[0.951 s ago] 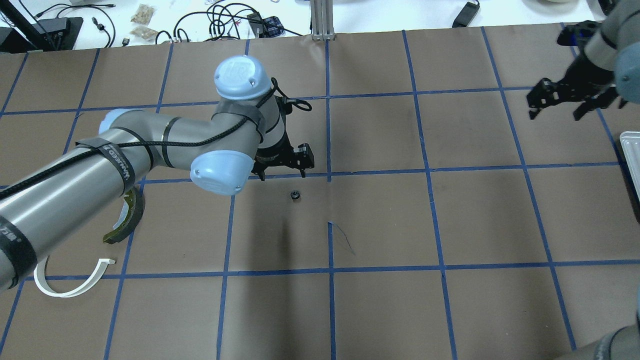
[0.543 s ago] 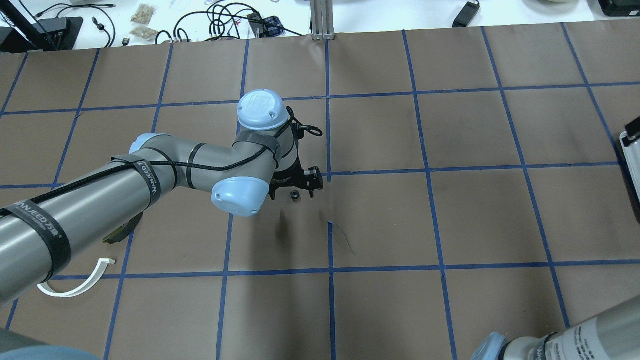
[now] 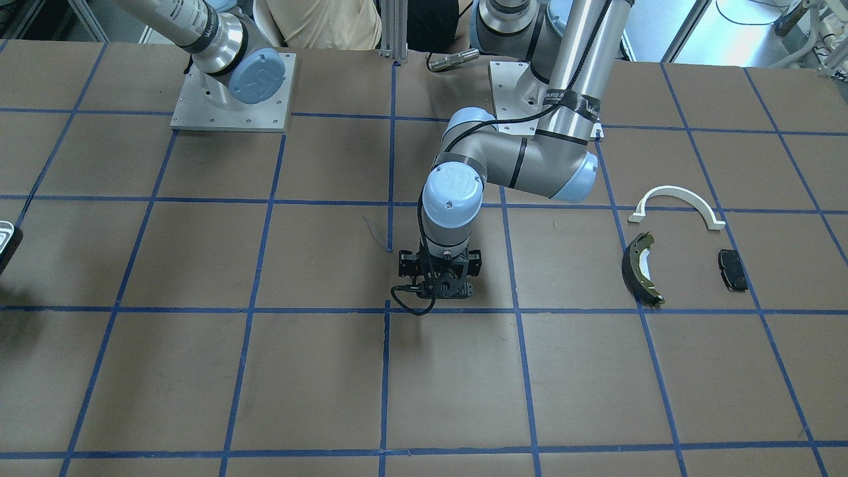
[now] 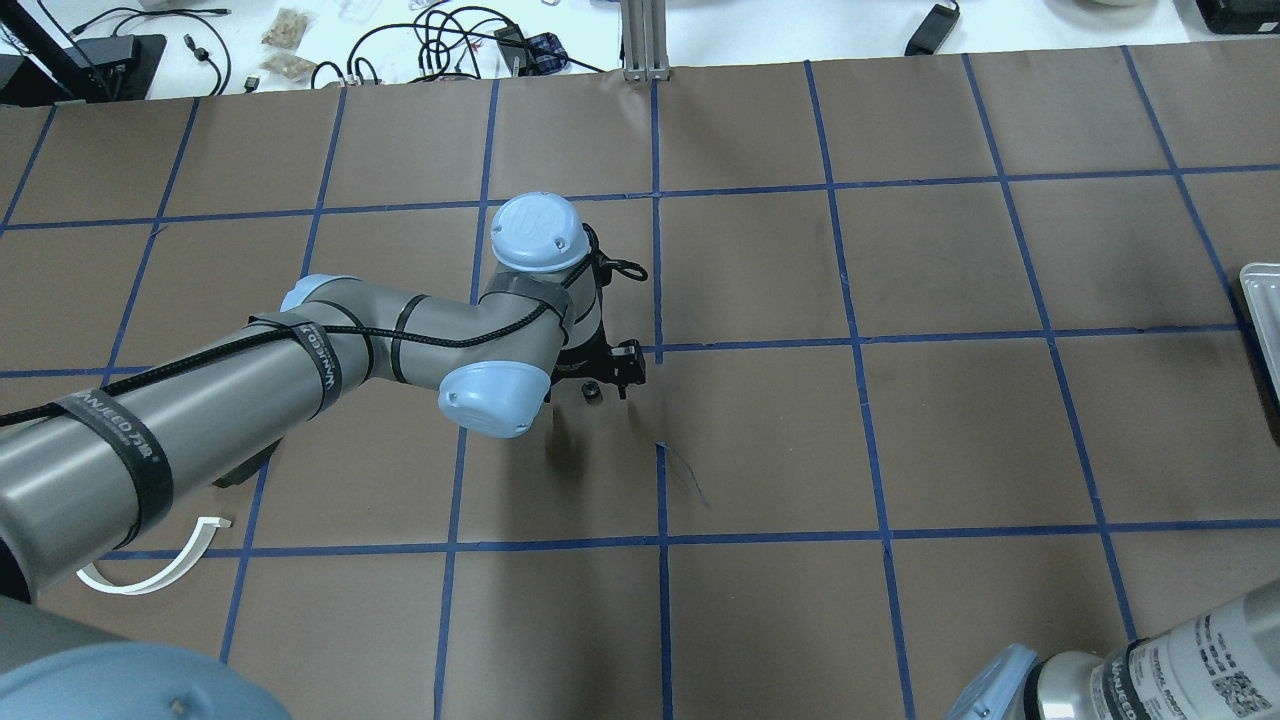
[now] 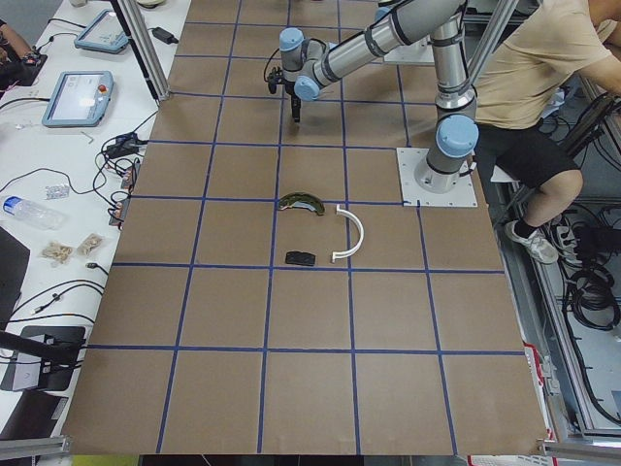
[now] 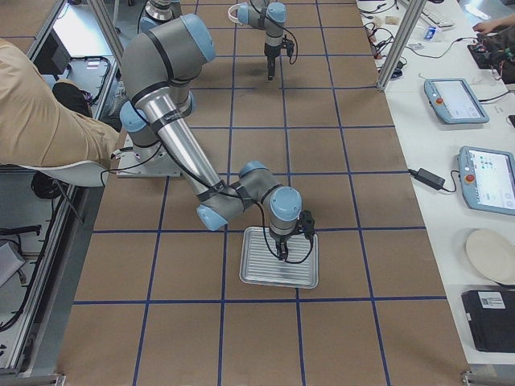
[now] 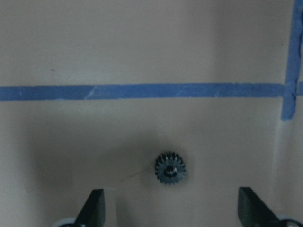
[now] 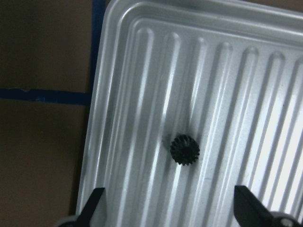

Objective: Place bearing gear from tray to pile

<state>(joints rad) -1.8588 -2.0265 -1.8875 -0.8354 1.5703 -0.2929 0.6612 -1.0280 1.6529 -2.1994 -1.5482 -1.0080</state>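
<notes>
A small black bearing gear (image 8: 184, 149) lies on the ribbed silver tray (image 8: 102, 94), and my right gripper (image 8: 166, 189) hangs open just above it. Another small black gear (image 7: 170, 168) lies on the brown paper at the table's centre (image 4: 592, 392). My left gripper (image 7: 170, 190) stands open over this one, a finger on each side, not touching. The pile is on my left: a white half-ring arch (image 3: 677, 202), a dark brake shoe (image 3: 639, 268) and a black pad (image 3: 732, 269), well apart from both grippers.
The tray (image 6: 257, 273) sits near the table's right end, with its edge (image 4: 1262, 320) showing overhead. A seated person (image 5: 543, 87) is behind the robot bases. Cables and small items lie beyond the table's far edge (image 4: 440, 40).
My left arm has come toward the centre gear and lowered, so its fingers now straddle it. My right gripper has left the overhead view's top right corner.
</notes>
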